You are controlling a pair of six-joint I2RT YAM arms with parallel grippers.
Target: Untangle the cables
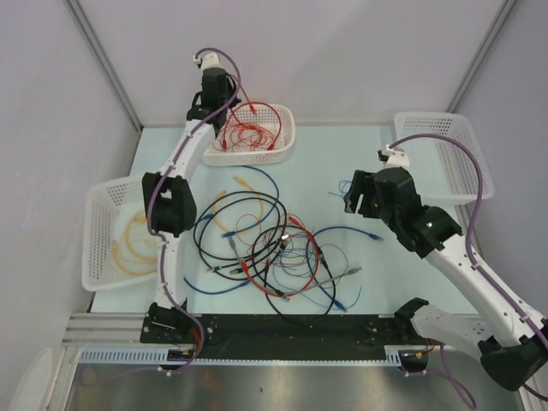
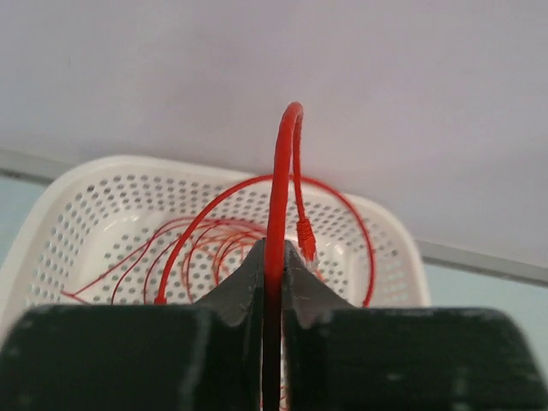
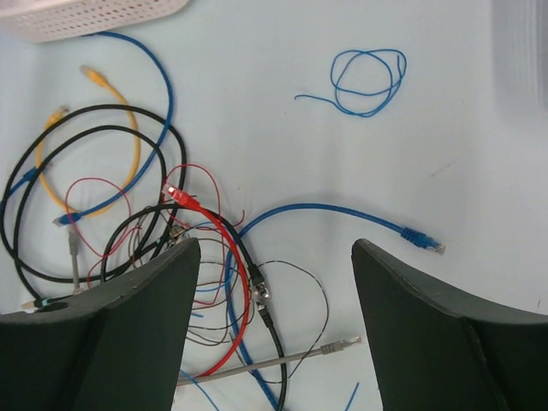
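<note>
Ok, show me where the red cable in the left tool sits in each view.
Top external: upper left of centre, the red cable drops into the white basket.
Left wrist: centre, red cable arching up out of the shut left tool.
Right wrist: not in it; the tangle's red cable is a different one.
Shared landmark: the white basket, top-left corner in the right wrist view.

Pale blue-green table [image 1: 342, 154]. Three white perforated baskets on it: far basket [image 1: 248, 157] at back edge, left of centre; left basket [image 1: 94, 248] overhanging left edge; right basket [image 1: 437, 175] at far right corner. Centre: cable tangle [image 1: 265, 248], overlapping loops of black, blue, red, grey, yellow. Thin blue coil [image 3: 370, 81] lies apart, right of tangle. Blue cable [image 3: 334, 208] with plug end stretches rightward from tangle.
</note>
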